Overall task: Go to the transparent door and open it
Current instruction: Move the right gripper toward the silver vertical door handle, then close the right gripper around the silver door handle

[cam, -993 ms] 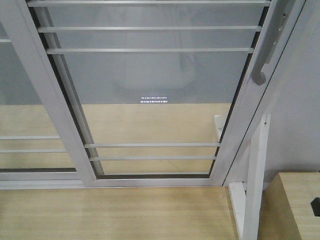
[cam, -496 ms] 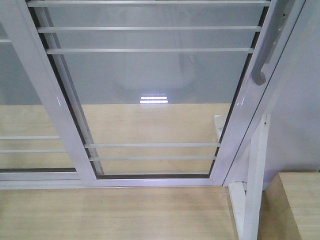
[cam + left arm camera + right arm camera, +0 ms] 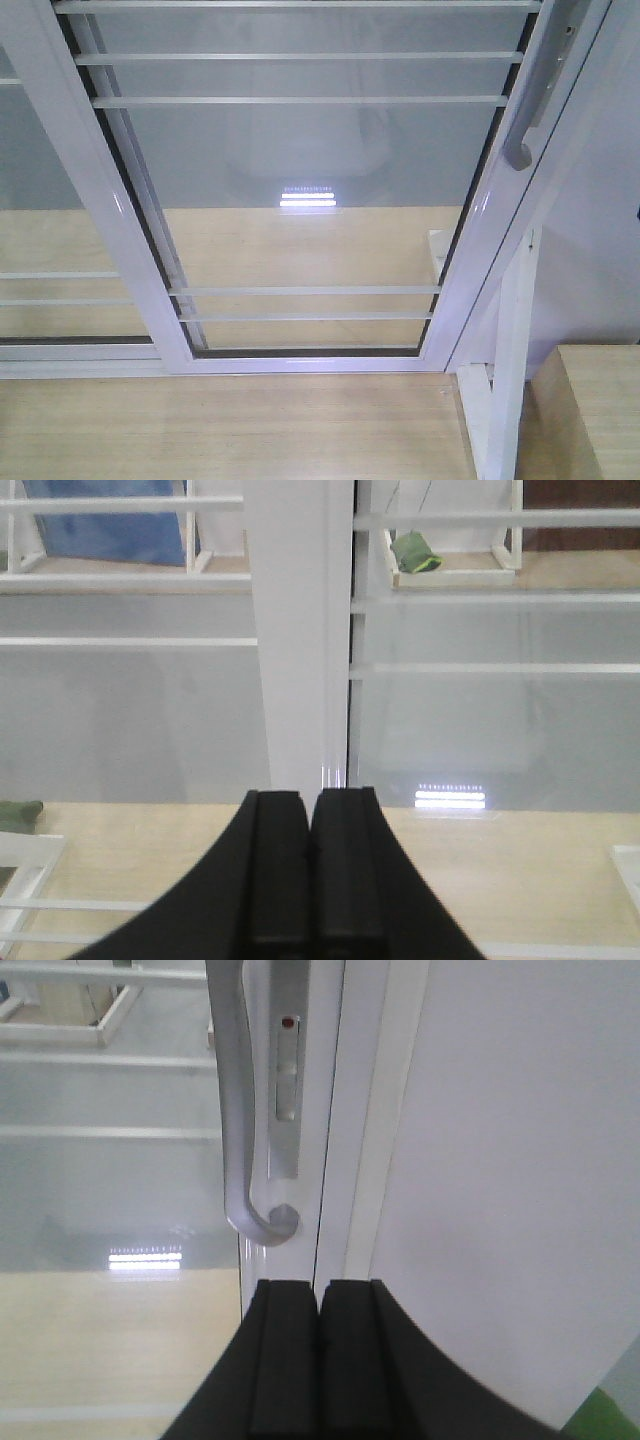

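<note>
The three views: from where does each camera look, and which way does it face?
Front: high on the robot, looking down at the door and floor; no robot part shows.
Left wrist: behind the left end effector, shut, facing a white stile.
Right wrist: behind the right end effector, shut, facing the handle.
Shared: front and right wrist both show the handle.

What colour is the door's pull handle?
The pull handle is pale silver-grey, clearest in the right wrist view.
</note>
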Tool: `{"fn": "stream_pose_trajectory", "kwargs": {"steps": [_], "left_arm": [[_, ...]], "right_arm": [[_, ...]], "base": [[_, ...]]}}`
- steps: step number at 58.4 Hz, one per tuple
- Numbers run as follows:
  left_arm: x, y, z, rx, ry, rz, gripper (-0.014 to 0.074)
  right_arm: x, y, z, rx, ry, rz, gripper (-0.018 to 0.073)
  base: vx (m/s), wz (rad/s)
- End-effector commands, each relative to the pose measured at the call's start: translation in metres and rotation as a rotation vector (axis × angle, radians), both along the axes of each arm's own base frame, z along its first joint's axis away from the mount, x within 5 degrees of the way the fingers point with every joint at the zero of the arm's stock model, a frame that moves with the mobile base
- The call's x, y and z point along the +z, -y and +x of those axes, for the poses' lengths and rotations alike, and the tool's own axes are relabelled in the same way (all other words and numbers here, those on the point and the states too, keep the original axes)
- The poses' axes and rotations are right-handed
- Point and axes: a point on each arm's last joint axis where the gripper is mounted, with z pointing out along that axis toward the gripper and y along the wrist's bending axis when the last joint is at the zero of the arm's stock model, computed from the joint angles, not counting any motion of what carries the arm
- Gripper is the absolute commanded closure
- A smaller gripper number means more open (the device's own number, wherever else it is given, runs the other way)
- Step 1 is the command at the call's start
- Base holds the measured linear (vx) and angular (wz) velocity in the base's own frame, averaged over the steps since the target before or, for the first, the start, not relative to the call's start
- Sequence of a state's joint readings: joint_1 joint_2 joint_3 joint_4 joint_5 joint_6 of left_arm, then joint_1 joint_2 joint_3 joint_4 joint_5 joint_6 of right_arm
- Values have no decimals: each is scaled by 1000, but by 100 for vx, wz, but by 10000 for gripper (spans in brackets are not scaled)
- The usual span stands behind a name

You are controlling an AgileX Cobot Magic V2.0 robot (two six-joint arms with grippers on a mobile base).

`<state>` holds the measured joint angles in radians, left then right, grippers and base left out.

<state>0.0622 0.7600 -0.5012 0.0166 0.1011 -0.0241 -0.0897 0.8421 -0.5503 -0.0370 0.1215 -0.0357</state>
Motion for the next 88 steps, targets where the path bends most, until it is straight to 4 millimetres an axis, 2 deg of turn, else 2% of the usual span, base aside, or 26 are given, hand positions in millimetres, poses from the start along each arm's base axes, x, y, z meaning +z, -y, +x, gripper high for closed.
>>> {"fn": "stream_pose_trajectory", "kwargs": {"steps": [1, 11, 19, 24, 30, 36, 42, 51, 68, 88], "left_arm": [[16, 0, 7, -2, 103, -4, 587], [14, 0, 9, -2, 95, -6, 514], [14, 0, 9, -2, 86, -5, 406], [14, 0, 9, -3, 86, -2, 330], [15, 0, 10, 0, 103, -20, 251], [16, 0, 10, 8, 119, -57, 216], [19, 0, 10, 13, 148, -85, 216], [20, 0, 10, 15, 166, -89, 216], [15, 0, 10, 17, 114, -91, 216], [11, 0, 9, 20, 60, -94, 216]], "right_arm": [[14, 0, 12, 10, 109, -25, 503], [13, 1, 22, 17, 147, -42, 346], [15, 1, 30, 18, 214, -38, 216], [12, 2, 37, 14, 224, -12, 177], [6, 1, 47, 32, 230, -40, 173], [0, -1, 61, 85, 274, -106, 173], [-8, -3, 77, 124, 296, -127, 173], [-20, 0, 109, 102, 271, -3, 173], [-22, 0, 171, 154, 295, 2, 173], [-25, -4, 211, 230, 292, 47, 173]], "base": [[0, 0], [0, 0], [0, 0], [0, 0], [0, 0], [0, 0], [0, 0], [0, 0], [0, 0], [0, 0]]}}
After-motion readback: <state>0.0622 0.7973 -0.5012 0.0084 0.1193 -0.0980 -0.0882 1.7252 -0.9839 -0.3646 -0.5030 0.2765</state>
